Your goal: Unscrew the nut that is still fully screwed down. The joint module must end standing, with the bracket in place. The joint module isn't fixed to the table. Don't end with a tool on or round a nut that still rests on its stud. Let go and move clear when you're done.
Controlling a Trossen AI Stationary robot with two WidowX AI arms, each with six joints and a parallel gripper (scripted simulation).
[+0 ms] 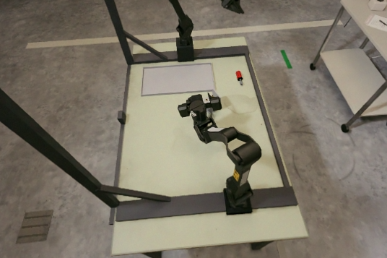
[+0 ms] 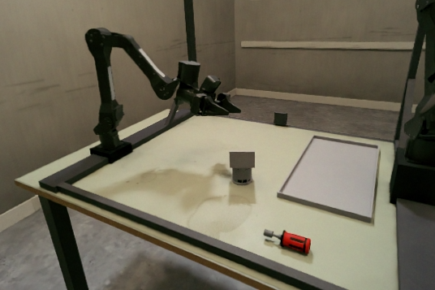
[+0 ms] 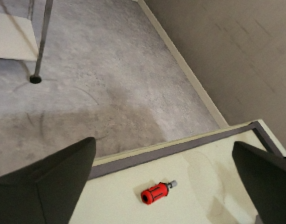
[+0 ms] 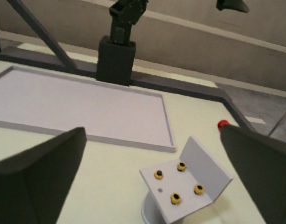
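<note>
Grey concrete floor all round, and a pale surface (image 1: 155, 162) (image 2: 142, 154) (image 3: 111, 200) (image 4: 114, 170) framed in dark bars. From the top, left jaws (image 1: 242, 11) out past the far edge, right jaws (image 1: 210, 97) (image 2: 234, 111) over the middle, partly covering the joint module (image 1: 209, 113) (image 2: 242, 175) (image 4: 150, 211). Near the side edge, a red nut driver (image 1: 238, 75) (image 2: 295, 242) (image 3: 155, 193) (image 4: 223, 122), probably laid there for easy pickup.

From the exterior, module upright on its round base between right arm and tray (image 1: 177, 93) (image 2: 325, 208) (image 4: 124, 143), bracket (image 2: 242, 159) (image 4: 206, 167) on top. Driver lying on its side, so likely in need of turning socket-down before use.

From the left wrist, jaws wide apart, nothing between; driver beyond.

From the right wrist, jaws also wide apart and unloaded, perhaps to straddle and steady the loose module against twisting. On the bracket plate, four brass-coloured nuts (image 4: 175, 198) round dark studs, presumably keeping the bracket seated. Too small to tell which one is fully down.
</note>
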